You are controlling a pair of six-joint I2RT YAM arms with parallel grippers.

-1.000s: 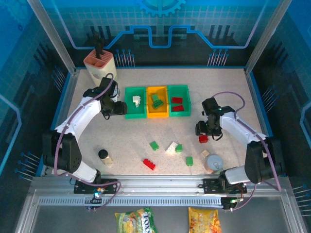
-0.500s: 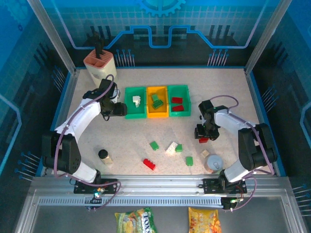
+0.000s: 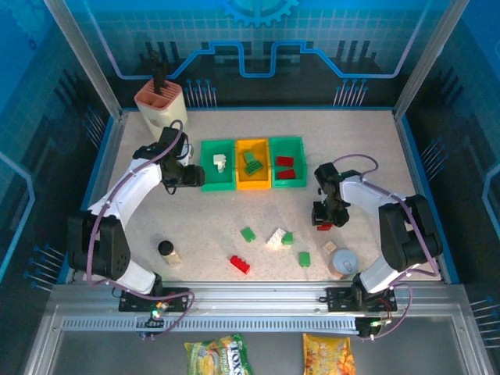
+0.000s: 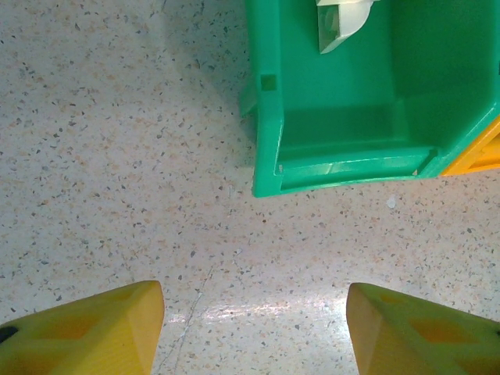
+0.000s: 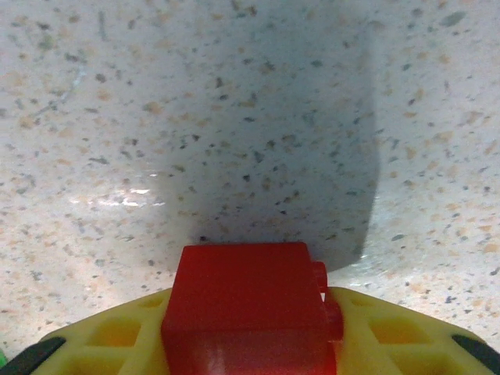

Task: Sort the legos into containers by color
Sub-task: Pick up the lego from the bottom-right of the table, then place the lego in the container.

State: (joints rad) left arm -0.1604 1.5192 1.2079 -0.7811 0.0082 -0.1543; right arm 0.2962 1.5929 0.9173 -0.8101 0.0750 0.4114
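Note:
My right gripper [image 3: 325, 222] is down at the table right of centre, shut on a red lego [image 3: 325, 226]. In the right wrist view that red lego [image 5: 246, 305] sits between the yellow fingers [image 5: 117, 332], which touch both of its sides. Three containers stand in a row: a green one [image 3: 218, 187] with a white lego [image 3: 220, 162], a yellow-orange one [image 3: 253, 186] with two green legos [image 3: 251, 162], and a green one [image 3: 287, 184] with two red legos [image 3: 285, 167]. My left gripper [image 3: 197, 176] hovers open just left of the row, over bare table [image 4: 254, 328] in front of the green container [image 4: 344, 133].
Loose legos lie in the near middle: green ones [image 3: 248, 233] [image 3: 304, 258], a white one [image 3: 276, 237] and a red one [image 3: 240, 264]. A grey cup [image 3: 344, 262] stands near right, a black-capped bottle [image 3: 167, 251] near left, and a beige slotted holder [image 3: 160, 105] at the back left.
My right gripper has shifted slightly left and closed its fingers on the red lego. The left arm has stayed still.

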